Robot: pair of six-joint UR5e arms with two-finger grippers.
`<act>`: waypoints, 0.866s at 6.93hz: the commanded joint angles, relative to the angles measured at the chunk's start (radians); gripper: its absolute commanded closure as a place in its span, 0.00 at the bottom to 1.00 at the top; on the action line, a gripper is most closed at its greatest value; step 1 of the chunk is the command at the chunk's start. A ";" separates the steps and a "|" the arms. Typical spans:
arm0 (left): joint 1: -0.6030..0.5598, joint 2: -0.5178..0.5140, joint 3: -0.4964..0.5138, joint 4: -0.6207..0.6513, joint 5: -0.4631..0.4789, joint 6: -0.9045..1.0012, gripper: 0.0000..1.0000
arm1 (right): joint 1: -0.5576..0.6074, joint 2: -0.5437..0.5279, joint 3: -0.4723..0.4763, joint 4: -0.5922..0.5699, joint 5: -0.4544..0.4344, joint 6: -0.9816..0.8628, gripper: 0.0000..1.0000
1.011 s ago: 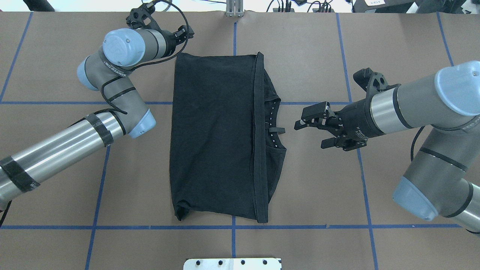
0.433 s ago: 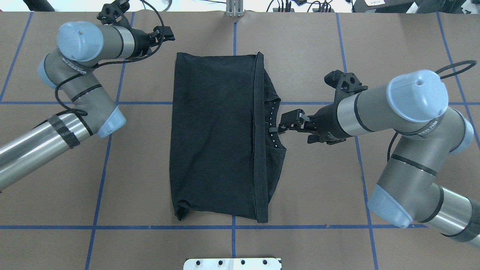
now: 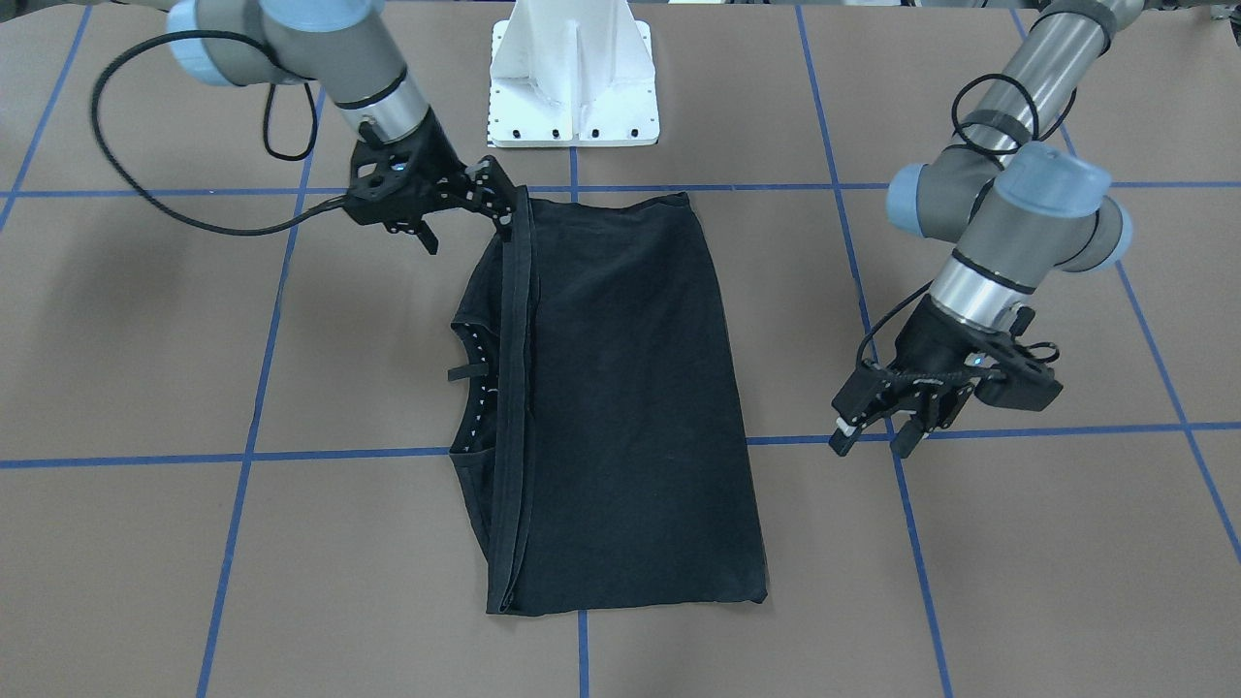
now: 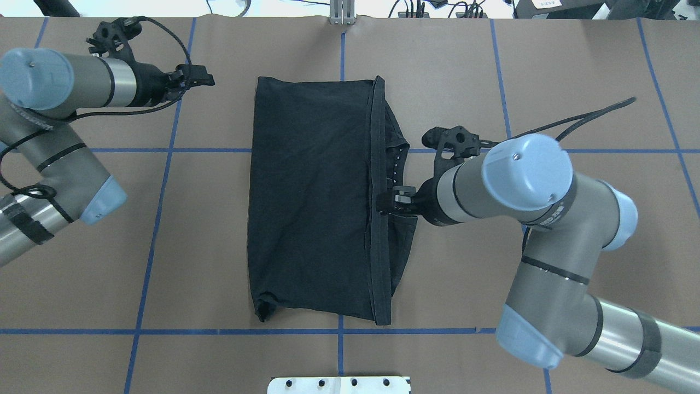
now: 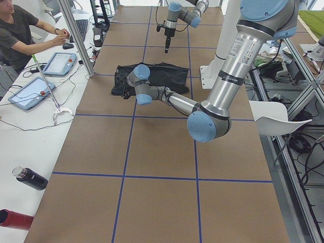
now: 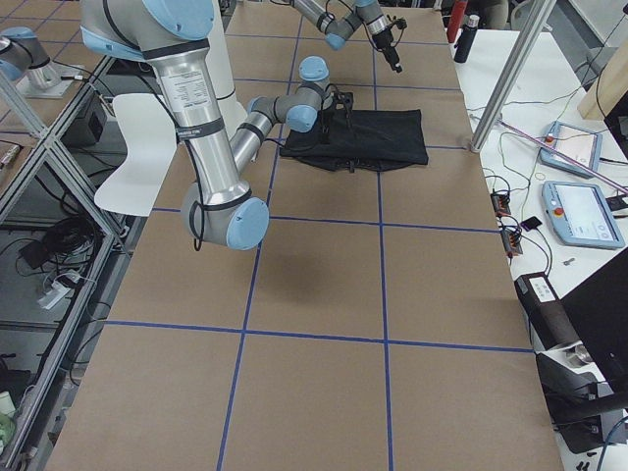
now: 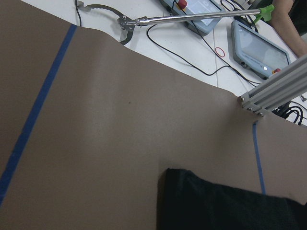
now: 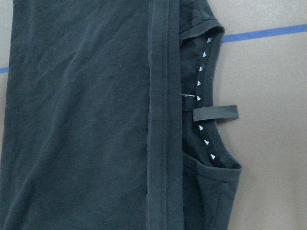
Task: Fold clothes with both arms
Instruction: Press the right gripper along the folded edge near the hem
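The shirt [image 4: 311,202] is lying flat on the table [image 4: 465,71], folded into a long black panel. It is sitting beneath the right gripper [image 3: 467,233] and well off to the side of the left gripper [image 3: 873,444]. The right gripper is hovering above the collar [image 8: 204,110] edge, its fingers standing wide apart and gripping nothing. Below them the hem band [image 8: 165,120] is running alongside the neckline. The left gripper is hanging over bare table, its fingers wide apart and empty. Only one corner of the shirt is showing in its wrist view.

The shirt is looking light, soft and limp, so it will probably be sagging wherever it is not carried, with its stacked layers sliding over each other. A sound hold would be pinching through all layers at the two corners of one short end, one corner under each pair of fingers. Taking the collar alone would likely be peeling up a single layer.
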 commanded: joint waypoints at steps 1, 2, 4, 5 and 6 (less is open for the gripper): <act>-0.002 0.098 -0.111 -0.005 -0.025 0.027 0.00 | -0.105 0.060 -0.099 -0.013 -0.134 -0.015 0.00; -0.002 0.101 -0.111 -0.005 -0.027 0.027 0.00 | -0.134 0.065 -0.135 -0.015 -0.173 -0.021 0.00; -0.002 0.101 -0.111 -0.005 -0.025 0.027 0.00 | -0.155 0.066 -0.172 -0.016 -0.181 -0.079 0.00; -0.002 0.101 -0.111 -0.005 -0.025 0.027 0.00 | -0.159 0.066 -0.176 -0.042 -0.179 -0.100 0.00; 0.000 0.101 -0.111 -0.005 -0.027 0.027 0.00 | -0.161 0.083 -0.173 -0.103 -0.179 -0.123 0.00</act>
